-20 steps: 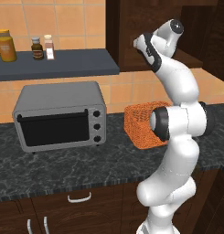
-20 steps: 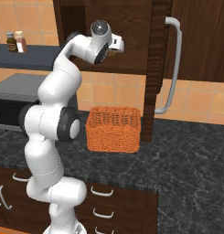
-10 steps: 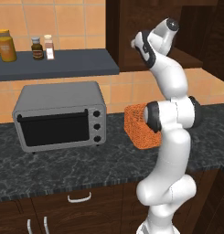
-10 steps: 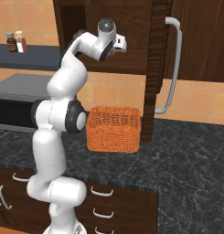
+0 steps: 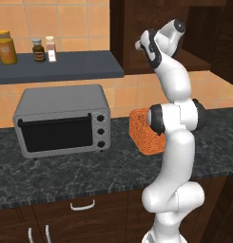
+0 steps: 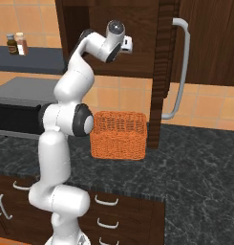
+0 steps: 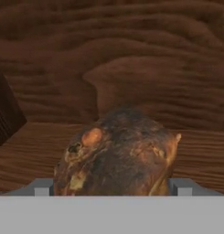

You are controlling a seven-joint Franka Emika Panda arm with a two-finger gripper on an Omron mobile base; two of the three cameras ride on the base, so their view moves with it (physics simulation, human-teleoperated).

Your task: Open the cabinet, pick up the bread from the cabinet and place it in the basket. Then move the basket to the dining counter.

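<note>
Basket (image 5: 145, 133) partly behind arm

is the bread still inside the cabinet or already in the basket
Inside the cabinet: the hand view shows the bread held between the gripper fingers against the wood back panel. The basket on the counter looks empty.

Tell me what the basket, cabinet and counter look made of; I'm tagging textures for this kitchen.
Basket: orange woven mesh, matte, judging by the fine crisscross weave.
Cabinet: dark brown wood, low sheen, showing grain lines.
Counter: black stone, perhaps marble, with pale veining; how glossy is unclear.
</note>
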